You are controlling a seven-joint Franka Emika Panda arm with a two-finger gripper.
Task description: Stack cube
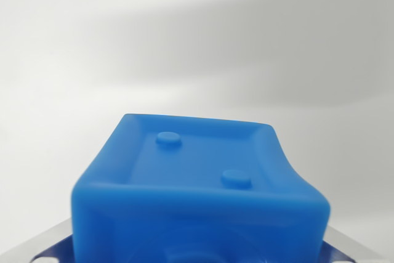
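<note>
A blue cube [197, 177] fills the lower middle of the wrist view, very close to the camera. Its upper face has a raised rim and two small round studs, and its sides bow slightly inward. It sits in my gripper [198, 249], whose fingers are hidden behind it. Only silvery metal and dark navy-blue parts of the gripper show, at the bottom left [46, 246] and bottom right [354, 249] of the cube. The cube looks held off the surface. No second cube is in view.
Behind the cube lies a plain white surface [197, 41], with a soft grey shadow band across its upper right.
</note>
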